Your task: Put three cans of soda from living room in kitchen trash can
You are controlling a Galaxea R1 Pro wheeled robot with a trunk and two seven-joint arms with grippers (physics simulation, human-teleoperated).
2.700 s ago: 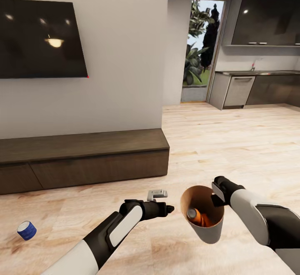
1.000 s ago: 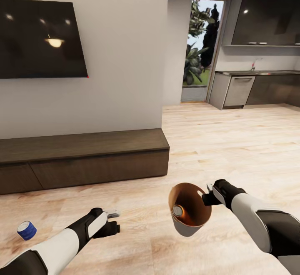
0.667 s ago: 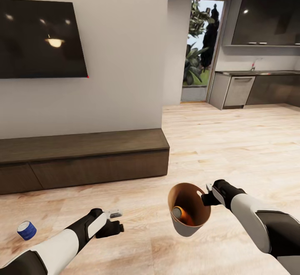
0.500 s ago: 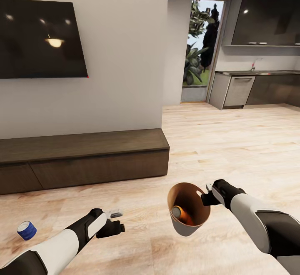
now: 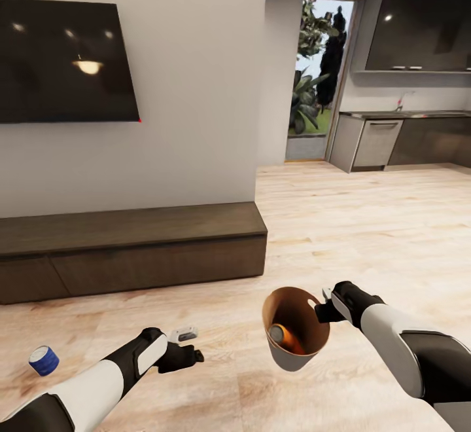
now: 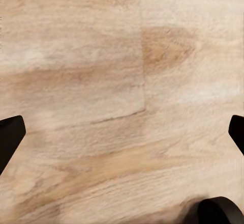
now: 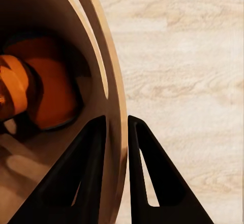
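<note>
While the right gripper pinches the rim of the small round grey bin with a tan wood-like inside, one finger inside the wall and one outside as the right wrist view shows, the bin hangs tilted above the light wood floor with its mouth turned toward the left. Two orange cylindrical soda cans lie in its bottom, one grey top facing out. Compared with a few seconds ago, the bin has been tipped further over and shifted slightly left, and the cans have rolled with it. The left gripper has swung away from the bin's mouth and dropped low over the floor at the near left; in its wrist view the fingers sit at opposite edges, spread wide and empty, over bare boards. The dark blue soda can with a white band stands upright at the far left edge, near the long low dark-wood cabinet and well apart from that gripper. Judging by this, two cans are collected and the arm is turning to the third. The dark grey kitchen cabinets wait far right.
</note>
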